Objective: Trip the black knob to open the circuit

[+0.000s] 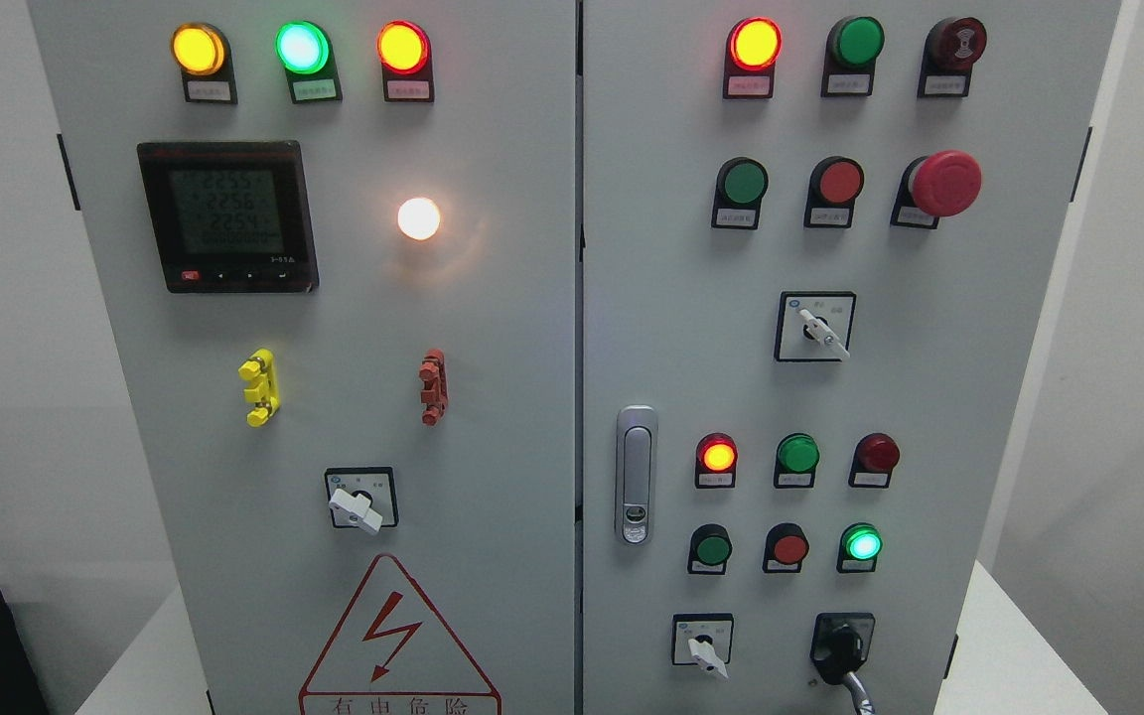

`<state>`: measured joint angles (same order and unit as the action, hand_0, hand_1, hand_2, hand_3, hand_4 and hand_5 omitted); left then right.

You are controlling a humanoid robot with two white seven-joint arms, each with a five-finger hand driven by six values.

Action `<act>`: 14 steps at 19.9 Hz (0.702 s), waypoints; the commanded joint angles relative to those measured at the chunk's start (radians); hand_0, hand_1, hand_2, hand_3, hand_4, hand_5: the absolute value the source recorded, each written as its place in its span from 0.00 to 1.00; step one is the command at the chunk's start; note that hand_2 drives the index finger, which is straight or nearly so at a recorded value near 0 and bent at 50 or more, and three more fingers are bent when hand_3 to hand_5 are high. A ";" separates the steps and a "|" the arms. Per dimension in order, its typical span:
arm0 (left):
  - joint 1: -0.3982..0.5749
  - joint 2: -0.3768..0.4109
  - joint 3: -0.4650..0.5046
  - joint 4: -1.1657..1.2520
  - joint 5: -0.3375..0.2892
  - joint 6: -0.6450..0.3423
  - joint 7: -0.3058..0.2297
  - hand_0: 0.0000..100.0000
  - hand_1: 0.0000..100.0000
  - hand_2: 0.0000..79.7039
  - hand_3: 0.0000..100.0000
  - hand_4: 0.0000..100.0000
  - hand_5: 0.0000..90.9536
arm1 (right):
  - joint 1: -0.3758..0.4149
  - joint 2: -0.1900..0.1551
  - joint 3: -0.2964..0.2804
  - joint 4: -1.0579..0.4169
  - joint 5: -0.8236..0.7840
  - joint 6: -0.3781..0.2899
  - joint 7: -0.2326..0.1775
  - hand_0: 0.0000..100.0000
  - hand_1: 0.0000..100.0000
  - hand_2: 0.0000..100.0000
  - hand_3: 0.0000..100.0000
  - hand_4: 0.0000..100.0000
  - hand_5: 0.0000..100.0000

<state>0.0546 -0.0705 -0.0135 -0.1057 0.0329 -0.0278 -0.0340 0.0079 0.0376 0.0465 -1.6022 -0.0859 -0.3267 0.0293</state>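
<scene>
The black knob (841,647) sits at the bottom right of the right cabinet door, on a black square plate, its handle pointing down and to the right toward the picture's lower edge. Neither of my hands shows anywhere in the head view. Nothing touches the knob.
A white rotary switch (702,650) is just left of the knob. Above it are a lit green lamp (862,544), red and green buttons, a silver door latch (636,475) and a red emergency stop (945,183). The left door carries a meter (226,214) and another white switch (357,507).
</scene>
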 commanded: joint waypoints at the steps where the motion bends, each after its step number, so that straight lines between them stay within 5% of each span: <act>1: -0.002 -0.002 0.001 0.000 0.002 -0.001 0.000 0.12 0.39 0.00 0.00 0.00 0.00 | -0.009 -0.002 0.012 -0.088 0.005 -0.029 0.021 0.79 0.68 0.00 0.93 0.84 0.83; 14: -0.004 -0.002 0.001 0.000 0.002 -0.001 0.000 0.12 0.39 0.00 0.00 0.00 0.00 | 0.001 -0.019 -0.010 -0.082 0.003 -0.026 0.021 0.80 0.69 0.00 0.94 0.84 0.83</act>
<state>0.0546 -0.0706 -0.0135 -0.1057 0.0329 -0.0277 -0.0340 0.0220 0.0210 0.0322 -1.6253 -0.0857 -0.3267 0.0282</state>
